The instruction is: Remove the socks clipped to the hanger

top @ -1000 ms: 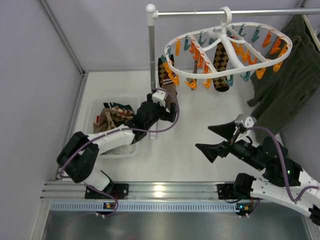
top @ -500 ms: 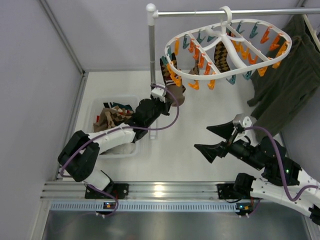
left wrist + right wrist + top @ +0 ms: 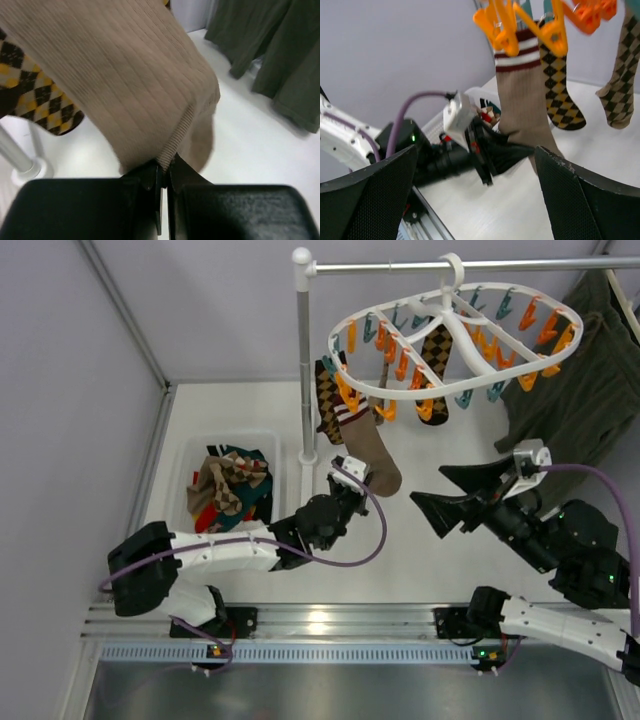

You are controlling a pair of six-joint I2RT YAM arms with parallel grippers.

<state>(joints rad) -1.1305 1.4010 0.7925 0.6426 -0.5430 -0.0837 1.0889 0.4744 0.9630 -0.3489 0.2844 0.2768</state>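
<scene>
The white oval hanger [image 3: 455, 335] hangs by its hook from the grey rail, its rim lined with orange and teal clips. A tan sock with maroon and white cuff stripes [image 3: 366, 447] hangs from an orange clip [image 3: 500, 26] on the left rim. My left gripper [image 3: 356, 487] is shut on this tan sock's [image 3: 135, 80] lower end, pinching its ribbed seam [image 3: 176, 142]. A dark argyle sock [image 3: 326, 400] hangs beside it, and another argyle sock [image 3: 436, 352] hangs under the hanger's middle. My right gripper [image 3: 428, 487] stands open to the right of the tan sock [image 3: 520, 107], holding nothing.
A clear bin [image 3: 195, 455] at the left holds a pile of socks. The rack's upright pole [image 3: 304, 360] stands on its foot [image 3: 27, 167] just left of the hanging socks. A big dark green garment [image 3: 580, 390] hangs at the right.
My left gripper closed on the tan sock's end and drew back toward the near edge, pulling the sock out long. The hanger stayed in place. My right gripper shifted right.
</scene>
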